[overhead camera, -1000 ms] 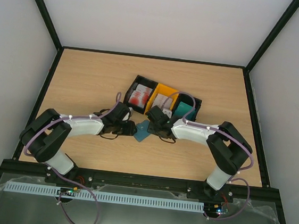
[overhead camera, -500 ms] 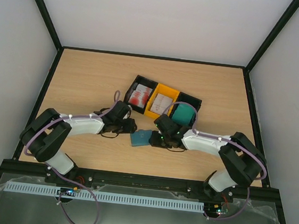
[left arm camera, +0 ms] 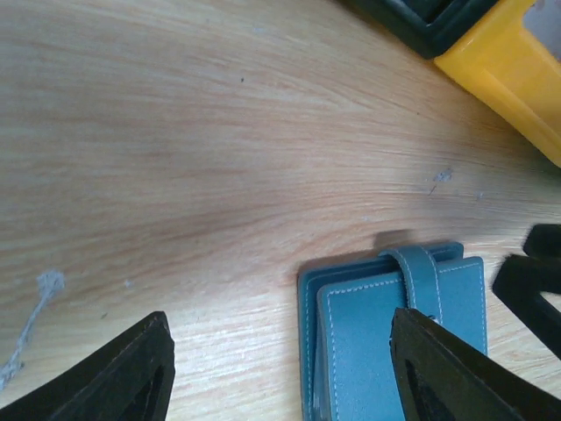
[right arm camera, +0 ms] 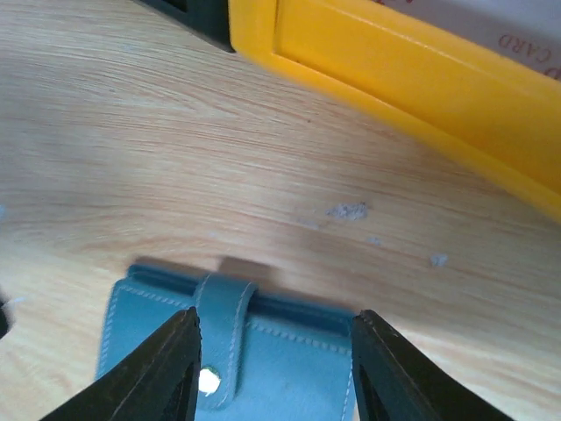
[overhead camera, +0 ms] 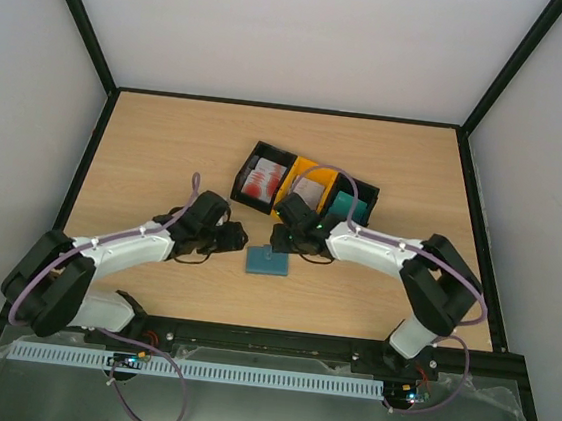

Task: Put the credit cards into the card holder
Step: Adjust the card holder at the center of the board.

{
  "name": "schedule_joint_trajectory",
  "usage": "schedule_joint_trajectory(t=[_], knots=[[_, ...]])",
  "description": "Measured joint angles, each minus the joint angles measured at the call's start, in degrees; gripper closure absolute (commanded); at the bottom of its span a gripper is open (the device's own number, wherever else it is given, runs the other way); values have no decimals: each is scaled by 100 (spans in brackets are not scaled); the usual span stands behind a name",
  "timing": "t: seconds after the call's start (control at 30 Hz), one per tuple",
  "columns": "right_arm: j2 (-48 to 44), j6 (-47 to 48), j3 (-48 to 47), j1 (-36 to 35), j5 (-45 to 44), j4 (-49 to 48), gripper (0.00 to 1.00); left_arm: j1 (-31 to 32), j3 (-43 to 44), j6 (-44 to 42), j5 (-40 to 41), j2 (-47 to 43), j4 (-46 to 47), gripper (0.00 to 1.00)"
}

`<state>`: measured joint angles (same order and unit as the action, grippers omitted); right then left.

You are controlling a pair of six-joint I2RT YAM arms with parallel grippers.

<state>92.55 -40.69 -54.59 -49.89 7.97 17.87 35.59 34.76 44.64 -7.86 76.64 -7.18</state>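
The blue-teal card holder (overhead camera: 268, 260) lies flat and closed on the table, clasp strap (right arm camera: 219, 338) snapped over its far edge. It also shows in the left wrist view (left arm camera: 394, 338). My left gripper (overhead camera: 237, 235) is open and empty just left of it (left arm camera: 289, 377). My right gripper (overhead camera: 279, 239) is open and empty just behind it, its jaws either side of the holder's far edge (right arm camera: 273, 368). Red-and-white cards (overhead camera: 262, 179), whitish cards (overhead camera: 308, 190) and green-teal cards (overhead camera: 343, 206) sit in bins behind.
Three bins stand in a row behind the holder: a black one (overhead camera: 250, 159), a yellow one (overhead camera: 317, 169) seen close in the right wrist view (right arm camera: 394, 79), and a black one (overhead camera: 369, 191). The right fingers (left arm camera: 526, 276) show in the left wrist view.
The holder was tilted between both grippers a second ago and now lies flat on the table. The right gripper swung round to its far edge. The left gripper drew back to the left.
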Motion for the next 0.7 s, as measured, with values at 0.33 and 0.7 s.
schedule_joint_trajectory(t=[0.33, 0.7], knots=[[645, 380, -42, 0, 105, -55, 60, -66, -310, 192, -157, -315, -116, 28], [-769, -918, 1714, -129, 1043, -754, 64, -66, -577, 389, -393, -614, -81, 26]])
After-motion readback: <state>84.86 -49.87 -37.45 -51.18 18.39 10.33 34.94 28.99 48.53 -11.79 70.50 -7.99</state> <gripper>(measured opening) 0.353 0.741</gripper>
